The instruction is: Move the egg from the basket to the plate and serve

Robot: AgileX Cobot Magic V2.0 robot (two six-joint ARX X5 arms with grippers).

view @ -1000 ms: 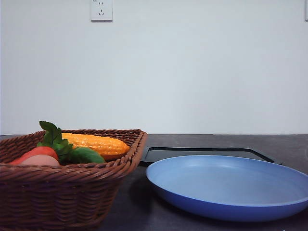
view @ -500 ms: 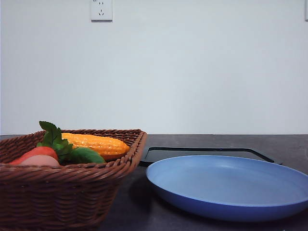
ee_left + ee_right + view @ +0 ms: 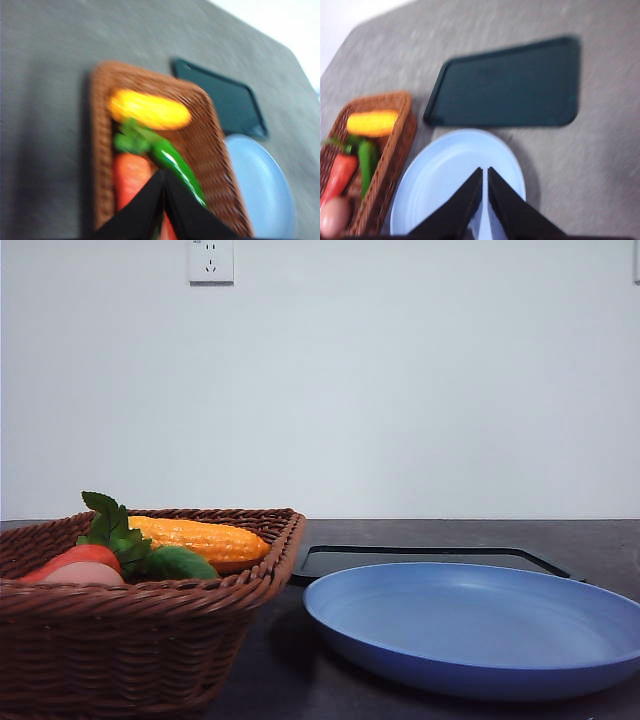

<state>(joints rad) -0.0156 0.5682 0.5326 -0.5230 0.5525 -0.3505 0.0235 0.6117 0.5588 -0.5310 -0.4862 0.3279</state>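
Note:
The pinkish-brown egg (image 3: 85, 575) lies in the wicker basket (image 3: 150, 595) at the front left, beside a red carrot (image 3: 75, 556); it also peeks out as the egg (image 3: 334, 216) in the right wrist view. The blue plate (image 3: 470, 630) rests empty to the right of the basket. My left gripper (image 3: 164, 174) is shut and empty, high over the basket (image 3: 100, 150) and carrot (image 3: 131, 175). My right gripper (image 3: 485, 171) is shut and empty, high above the plate (image 3: 445, 180).
The basket also holds a yellow corn cob (image 3: 200, 538) and a green pepper (image 3: 180, 563). A flat black tray (image 3: 420, 558) lies behind the plate. The table is dark grey, with a white wall behind it.

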